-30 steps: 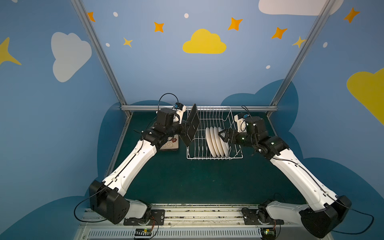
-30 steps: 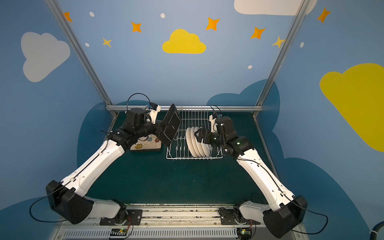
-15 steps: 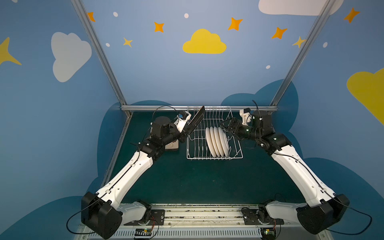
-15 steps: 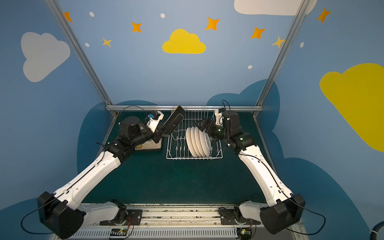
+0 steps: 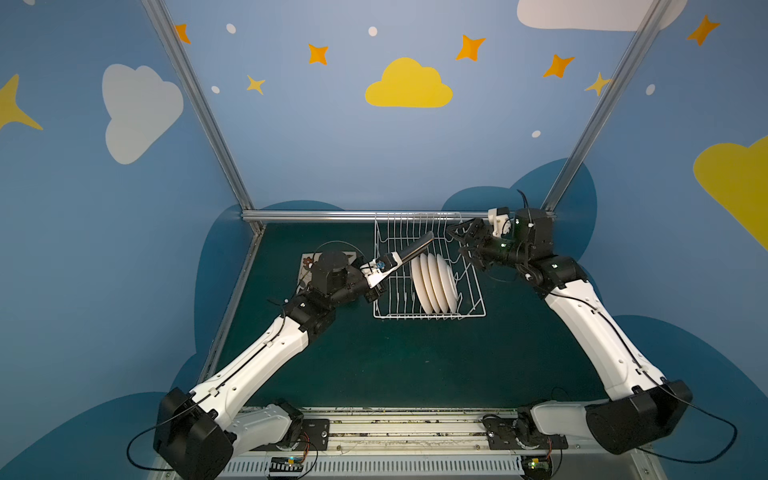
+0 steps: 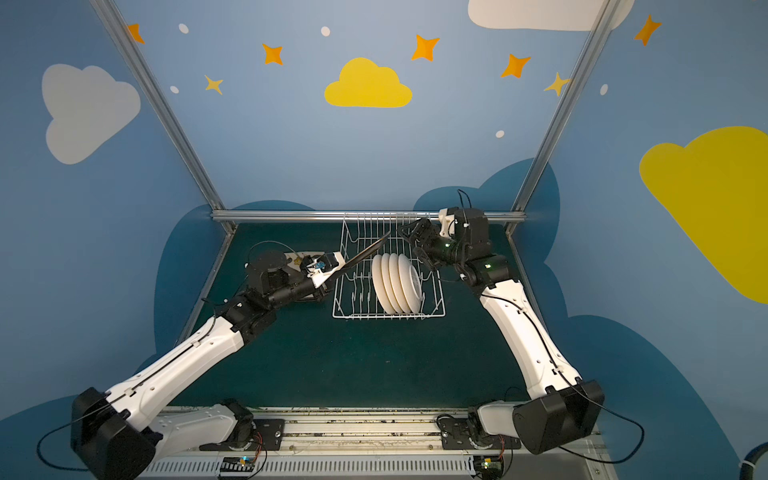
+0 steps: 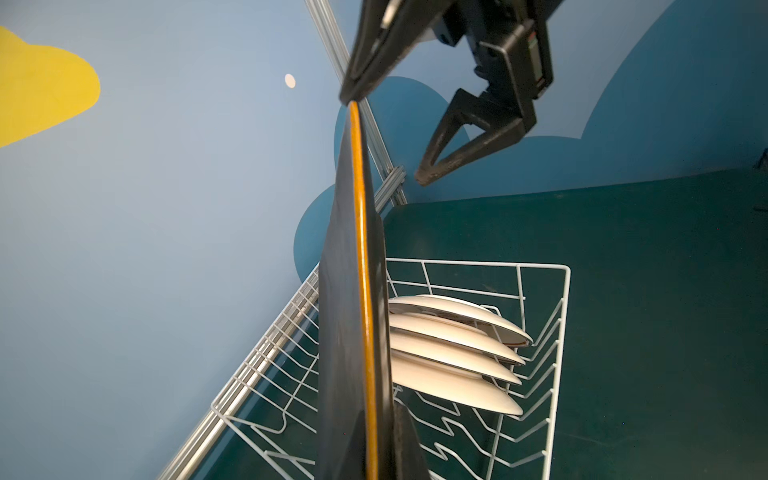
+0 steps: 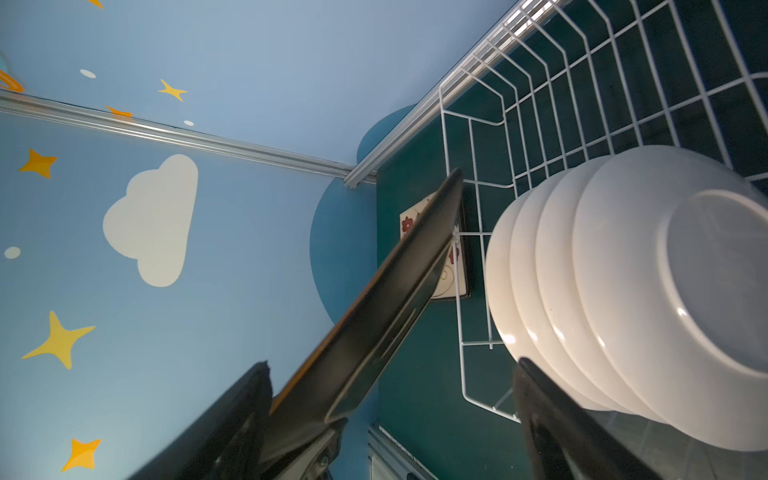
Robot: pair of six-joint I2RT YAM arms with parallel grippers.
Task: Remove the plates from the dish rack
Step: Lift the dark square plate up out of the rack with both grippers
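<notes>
Mid-unload: the left gripper (image 5: 388, 263) pinches a black-backed plate (image 5: 417, 248) tilted above the nine o'clock rim of the dish rack (image 5: 430, 316), the right gripper (image 5: 462, 243) spread at its one o'clock; next, likely, bring it over the rack to the right gripper, which takes its other edge

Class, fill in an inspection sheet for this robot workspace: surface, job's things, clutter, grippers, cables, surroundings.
Surface: dark green table mat, no spills seen.
Job's things: white wire dish rack holds four round white plates on edge; black-backed square plate tilted over the rack's left part; flowered square plate flat on the mat left of the rack.
Clutter: nothing seen.
Grippers: left gripper shut on the black-backed square plate; right gripper open, empty, near the rack's far right corner.
Cables: black cables loop from both arm bases.
Surroundings: blue walls with painted clouds and stars; aluminium frame posts.
</notes>
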